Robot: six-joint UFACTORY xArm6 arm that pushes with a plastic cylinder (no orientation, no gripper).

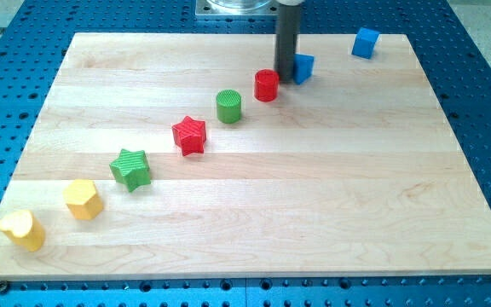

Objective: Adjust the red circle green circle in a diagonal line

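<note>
Blocks lining up diagonally across the wooden tabletop [331, 222].

From the view's left, a yellow heart [22, 229], yellow hexagon [83, 199], green star [131, 168] and red star [190, 135] are climbing toward the green circle [228, 106] and red circle [266, 85]; the tip [287, 81], a bare rod with no fingers, is standing just right of red. The line looks nearly finished.

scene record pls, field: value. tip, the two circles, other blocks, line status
tip: my tip between red circle and a blue block, just right of the red circle
red circle: upper centre
green circle: below-left of red circle, apart
blue blocks: one partly behind the rod, one near the view's top right
stars: red star, green star
yellow blocks: at lower left
line status: blocks roughly form one diagonal on the board
</note>
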